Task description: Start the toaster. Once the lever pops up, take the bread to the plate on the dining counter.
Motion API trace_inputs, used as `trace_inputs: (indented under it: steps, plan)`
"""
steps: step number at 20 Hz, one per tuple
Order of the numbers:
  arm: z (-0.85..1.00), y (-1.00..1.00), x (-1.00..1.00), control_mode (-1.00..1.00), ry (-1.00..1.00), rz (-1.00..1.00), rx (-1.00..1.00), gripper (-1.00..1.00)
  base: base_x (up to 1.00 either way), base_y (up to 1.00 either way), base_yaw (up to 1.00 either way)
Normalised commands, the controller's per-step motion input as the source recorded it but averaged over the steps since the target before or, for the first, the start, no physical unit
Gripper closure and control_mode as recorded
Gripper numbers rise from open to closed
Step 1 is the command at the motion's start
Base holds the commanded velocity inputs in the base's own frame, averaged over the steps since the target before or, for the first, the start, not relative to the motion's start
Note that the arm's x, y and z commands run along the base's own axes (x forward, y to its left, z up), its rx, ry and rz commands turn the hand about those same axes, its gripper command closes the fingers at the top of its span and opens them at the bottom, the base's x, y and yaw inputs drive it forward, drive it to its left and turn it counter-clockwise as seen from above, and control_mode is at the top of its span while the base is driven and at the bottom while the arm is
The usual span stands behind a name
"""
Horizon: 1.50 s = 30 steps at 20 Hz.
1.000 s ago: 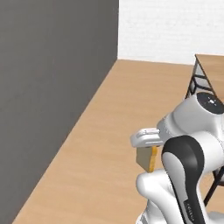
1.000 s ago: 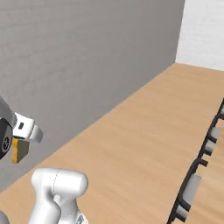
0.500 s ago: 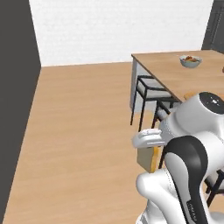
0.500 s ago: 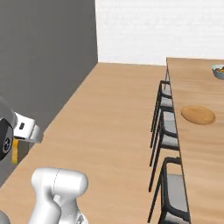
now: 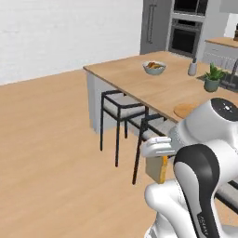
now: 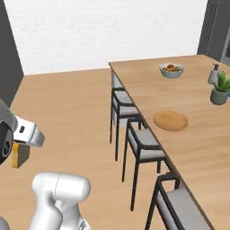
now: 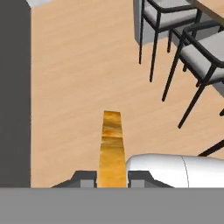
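Observation:
My gripper (image 7: 112,176) is shut on the bread (image 7: 111,144), a slice seen edge-on with its orange-brown crust pointing away over the wooden floor. From the left base view the bread (image 5: 156,169) hangs under the white hand, close in front of the robot's body. In the right base view the bread (image 6: 19,155) is at the far left. The round wooden plate (image 5: 187,110) (image 6: 170,120) lies bare on the long dining counter (image 5: 135,78) (image 6: 143,85), off to the right and apart from the gripper. The toaster is out of view.
Black chairs (image 5: 119,109) (image 6: 138,144) (image 7: 171,14) line the counter's near side. On the counter stand a grey fruit bowl (image 5: 154,68) (image 6: 171,70), a potted plant (image 5: 212,78) (image 6: 220,90) and a small bottle (image 5: 193,69). Wall ovens (image 5: 186,32) stand beyond. Open wooden floor lies to the left.
The whole picture has swung from a grey wall round to the dining counter, so the base has turned. The bread stays in the gripper, held the same way.

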Motion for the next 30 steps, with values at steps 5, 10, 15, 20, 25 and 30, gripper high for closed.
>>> trace_inputs:
  steps: [5, 10, 15, 20, 25, 30]
  plan:
    - [0.00, 0.00, 0.00, 1.00, 0.00, 0.00, 0.00, 1.00, 0.86, 0.55, -0.71]
    - [0.00, 0.00, 0.00, 1.00, 0.00, 0.00, 0.00, 1.00, 0.63, 0.57, -0.78]
    - [0.00, 0.00, 0.00, 1.00, 0.00, 0.00, 0.00, 1.00, 0.75, 0.59, -0.73]
    - [0.00, 0.00, 0.00, 1.00, 0.00, 0.00, 0.00, 1.00, 0.96, 0.48, -0.64]
    - [0.00, 0.00, 0.00, 1.00, 0.00, 0.00, 0.00, 1.00, 0.89, 0.21, -0.45]
    - [0.00, 0.00, 0.00, 1.00, 0.00, 0.00, 0.00, 1.00, 0.26, 0.00, -0.03]
